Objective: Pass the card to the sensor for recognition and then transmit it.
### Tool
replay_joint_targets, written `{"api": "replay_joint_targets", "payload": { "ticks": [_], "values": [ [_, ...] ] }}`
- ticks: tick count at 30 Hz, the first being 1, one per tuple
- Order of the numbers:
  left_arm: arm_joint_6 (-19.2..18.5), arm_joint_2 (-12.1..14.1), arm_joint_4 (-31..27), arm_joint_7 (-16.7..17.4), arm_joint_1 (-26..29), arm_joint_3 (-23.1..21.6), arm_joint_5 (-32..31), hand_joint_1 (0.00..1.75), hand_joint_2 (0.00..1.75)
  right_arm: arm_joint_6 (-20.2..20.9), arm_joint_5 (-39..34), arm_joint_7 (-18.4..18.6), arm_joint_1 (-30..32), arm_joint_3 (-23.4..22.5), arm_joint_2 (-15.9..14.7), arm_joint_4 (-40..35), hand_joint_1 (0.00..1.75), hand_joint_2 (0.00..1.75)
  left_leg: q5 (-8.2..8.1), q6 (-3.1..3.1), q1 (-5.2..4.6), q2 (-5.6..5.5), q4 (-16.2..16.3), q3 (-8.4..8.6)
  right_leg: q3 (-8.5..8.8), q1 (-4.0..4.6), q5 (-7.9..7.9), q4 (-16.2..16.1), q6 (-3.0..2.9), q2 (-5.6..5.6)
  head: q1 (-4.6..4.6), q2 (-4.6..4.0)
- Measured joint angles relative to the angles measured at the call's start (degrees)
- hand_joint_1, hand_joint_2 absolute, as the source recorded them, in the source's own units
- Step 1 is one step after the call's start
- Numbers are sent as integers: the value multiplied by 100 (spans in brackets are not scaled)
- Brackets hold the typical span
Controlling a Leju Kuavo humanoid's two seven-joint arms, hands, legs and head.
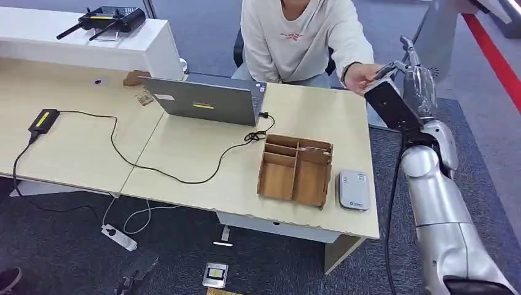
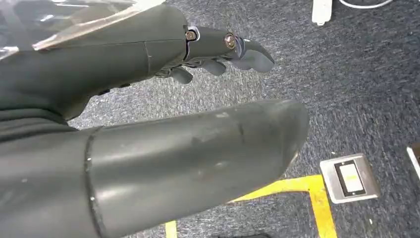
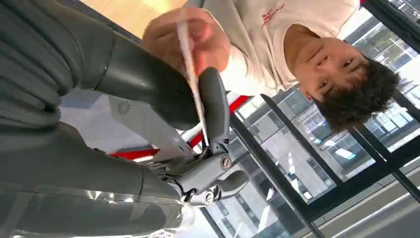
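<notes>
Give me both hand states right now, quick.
Left hand: holds nothing, fingers apart, hanging over the carpet.
Right hand: pinches the card, raised toward a person's hand that is on the card too.

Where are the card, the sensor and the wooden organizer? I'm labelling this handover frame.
card (image 3: 190, 74): right wrist view, its thin white edge.
sensor (image 1: 354, 189): head view, middle of its grey top.
wooden organizer (image 1: 309, 183): head view, floor of a compartment.

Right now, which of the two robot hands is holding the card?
The right hand, raised beyond the desk's far right corner, pinches the thin white card while the person's hand meets it. The left hand hangs over the carpet, holding nothing.
</notes>
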Motion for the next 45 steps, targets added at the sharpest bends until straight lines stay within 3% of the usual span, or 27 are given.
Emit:
{"api": "replay_joint_targets", "payload": {
  "ticks": [10, 16, 24, 30, 45],
  "values": [
    [0, 50, -31, 50, -1, -39, 133, 0, 0, -33, -157, 0, -40, 133, 70, 149, 175, 175, 0, 0, 0, 1, 0, 1, 0, 2, 0, 0, 0, 0, 0, 0],
    [0, 79, -44, 94, 0, -68, 306, 0, 0, 228, -347, 83, -65, 144, 79, 188, 175, 175, 0, 0, -1, 0, 0, 2, -1, 1, 0, 0, 0, 0, 0, 0],
    [-29, 94, -44, 245, 18, -79, 540, 0, 0, 767, -428, 430, 121, 151, -408, 72, 175, 175, -1, 0, -3, 1, 1, 3, -3, -1, 0, -4, 0, 4, 0, 0],
    [15, 92, -28, 258, 25, -74, 505, 0, 0, 970, -411, 726, 728, 131, -835, -245, 175, 175, -5, 0, -2, 3, 1, 3, -1, 0, 0, -6, 0, 6, 0, 0],
    [46, 76, -17, 238, 21, -63, 522, 0, 0, 1095, -424, 785, 1144, 142, -1069, -549, 175, 175, -6, -2, -1, 11, 1, 3, -1, 0, 0, -5, 0, 16, 2, 0]
  ]
}}
